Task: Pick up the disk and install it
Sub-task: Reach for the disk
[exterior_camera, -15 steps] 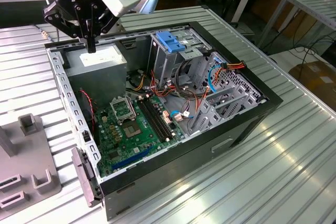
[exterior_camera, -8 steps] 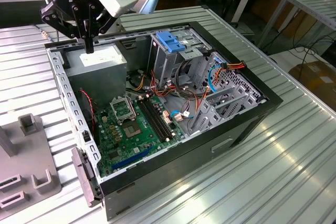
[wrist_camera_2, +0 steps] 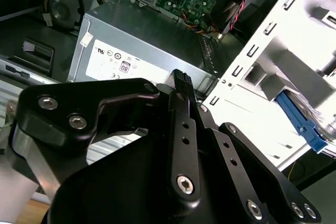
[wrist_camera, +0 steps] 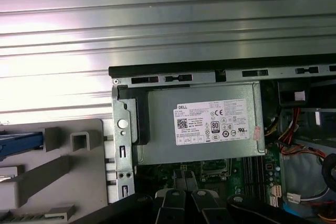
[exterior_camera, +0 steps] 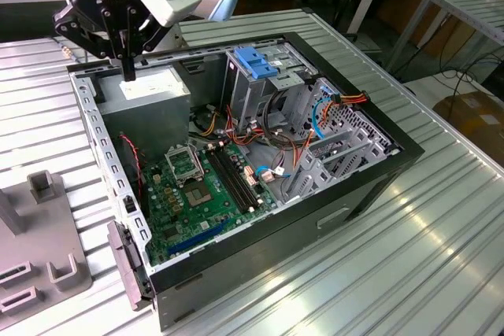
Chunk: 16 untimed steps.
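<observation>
My gripper [exterior_camera: 127, 73] hangs shut and empty just above the grey power supply box [exterior_camera: 153, 88] in the far corner of the open computer case [exterior_camera: 370, 186], at the exterior view's left. Both wrist views show the black fingers [wrist_camera_2: 180, 77] [wrist_camera: 173, 200] pressed together over that box [wrist_camera: 210, 124]. Of the disk I make out only a blue side rail [wrist_camera: 18, 142] [wrist_camera_2: 302, 121], lying in a grey fixture [wrist_camera: 79, 182] outside the case wall.
Inside the case are the green motherboard [exterior_camera: 201, 186], a blue-handled drive cage [exterior_camera: 256, 60] and loose coloured cables [exterior_camera: 327, 104]. The grey fixture [exterior_camera: 35, 249] with upright posts stands on the ribbed metal table [exterior_camera: 394, 273] at the exterior view's left.
</observation>
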Each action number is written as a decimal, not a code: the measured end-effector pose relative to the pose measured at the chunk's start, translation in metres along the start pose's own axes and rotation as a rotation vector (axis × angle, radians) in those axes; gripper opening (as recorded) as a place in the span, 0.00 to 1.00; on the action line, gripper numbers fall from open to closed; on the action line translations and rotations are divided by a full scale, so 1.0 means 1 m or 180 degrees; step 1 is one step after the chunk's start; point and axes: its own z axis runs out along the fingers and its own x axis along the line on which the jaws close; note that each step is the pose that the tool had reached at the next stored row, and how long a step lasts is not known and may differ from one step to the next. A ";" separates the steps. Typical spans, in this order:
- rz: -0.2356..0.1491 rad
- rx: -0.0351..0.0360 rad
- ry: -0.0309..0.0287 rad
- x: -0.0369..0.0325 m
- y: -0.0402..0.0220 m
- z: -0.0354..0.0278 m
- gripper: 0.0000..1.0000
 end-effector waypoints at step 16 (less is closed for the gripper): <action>0.0000 0.0000 0.0000 0.0111 -0.0008 -0.0003 0.10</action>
